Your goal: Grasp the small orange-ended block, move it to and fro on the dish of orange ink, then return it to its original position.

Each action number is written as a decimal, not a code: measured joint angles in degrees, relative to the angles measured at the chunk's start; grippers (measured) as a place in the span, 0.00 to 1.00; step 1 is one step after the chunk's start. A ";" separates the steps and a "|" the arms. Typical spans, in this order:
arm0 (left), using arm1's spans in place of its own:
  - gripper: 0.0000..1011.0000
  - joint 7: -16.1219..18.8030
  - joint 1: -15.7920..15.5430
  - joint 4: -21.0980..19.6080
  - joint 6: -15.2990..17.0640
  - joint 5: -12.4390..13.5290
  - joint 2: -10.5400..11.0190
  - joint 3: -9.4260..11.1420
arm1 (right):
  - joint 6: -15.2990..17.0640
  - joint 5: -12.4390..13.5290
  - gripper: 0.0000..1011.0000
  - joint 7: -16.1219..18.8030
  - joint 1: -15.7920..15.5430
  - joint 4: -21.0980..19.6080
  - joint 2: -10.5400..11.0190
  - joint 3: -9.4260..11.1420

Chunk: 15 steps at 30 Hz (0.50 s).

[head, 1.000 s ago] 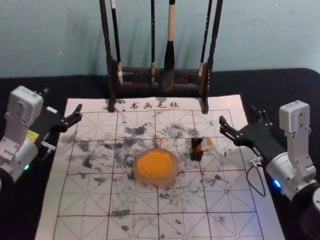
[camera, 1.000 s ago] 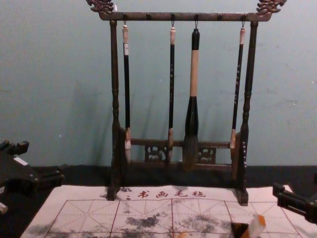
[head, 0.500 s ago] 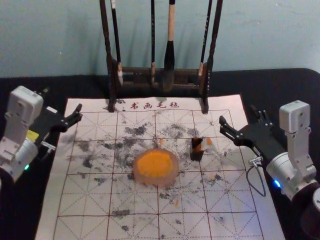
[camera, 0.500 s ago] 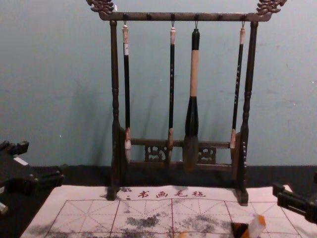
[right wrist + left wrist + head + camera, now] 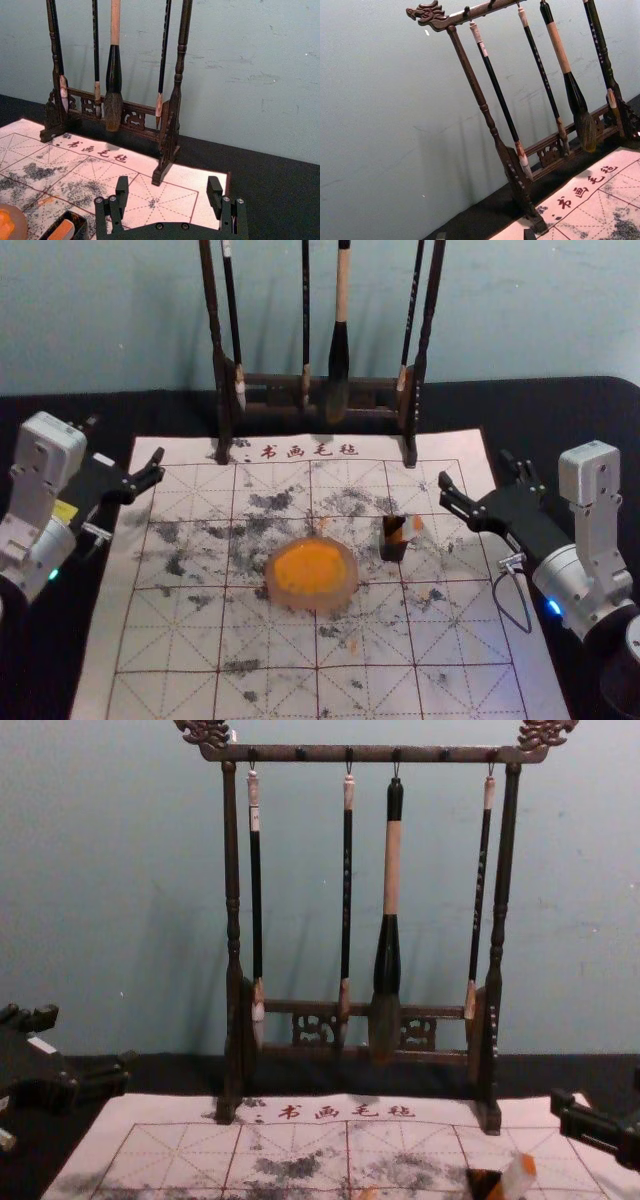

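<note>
Block (image 5: 518,1177) pale, orange-ended, tilted; left gripper (image 5: 126,441), right gripper (image 5: 475,467) released near mat (image 5: 150,640) edges.

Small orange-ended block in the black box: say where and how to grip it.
Likely best: pinch the block by opposite sides of its upper end, from above and the robot's right; it tilts that way, that end clear of the box.

The black tabletop (image 5: 560,410) spanned the frame's width. On it lay a pale mat (image 5: 475,695), ruled in red squares, smudged dark, reaching the frame's lower edge; red characters (image 5: 310,451) ran above centre.
</note>
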 joint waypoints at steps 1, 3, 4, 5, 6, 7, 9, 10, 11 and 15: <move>0.99 0.00 0.00 0.00 0.00 0.00 0.00 0.00 | 0.00 0.00 0.99 0.00 0.00 0.00 0.00 0.00; 0.99 0.00 0.00 0.00 0.00 0.00 0.00 0.00 | 0.00 0.00 0.99 0.00 0.00 0.00 0.00 0.00; 0.99 0.00 0.00 0.00 0.00 0.00 0.00 0.00 | 0.00 0.00 0.99 0.00 0.00 0.00 0.00 0.00; 0.99 0.00 0.00 0.00 0.00 0.00 0.00 0.00 | 0.00 0.00 0.99 0.00 0.00 0.00 0.00 0.00; 0.99 0.00 0.00 0.00 0.00 0.00 0.00 0.00 | 0.00 0.00 0.99 0.00 0.00 0.00 0.00 0.00; 0.99 0.00 0.00 0.00 0.00 0.00 0.00 0.00 | 0.00 0.00 0.99 0.00 0.00 0.00 0.00 0.00; 0.99 0.00 0.00 0.00 0.00 0.00 0.00 0.00 | 0.00 0.00 0.99 0.00 0.00 0.00 0.00 0.00; 0.99 0.00 0.00 0.00 0.00 0.00 0.00 0.00 | 0.00 0.00 0.99 0.00 0.00 0.00 0.00 0.00; 0.99 0.00 0.00 0.00 0.00 0.00 0.00 0.00 | 0.00 0.00 0.99 0.00 0.00 0.00 0.00 0.00; 0.99 0.00 0.00 0.00 0.00 0.00 0.00 0.00 | 0.00 0.00 0.99 0.00 0.00 0.00 0.00 0.00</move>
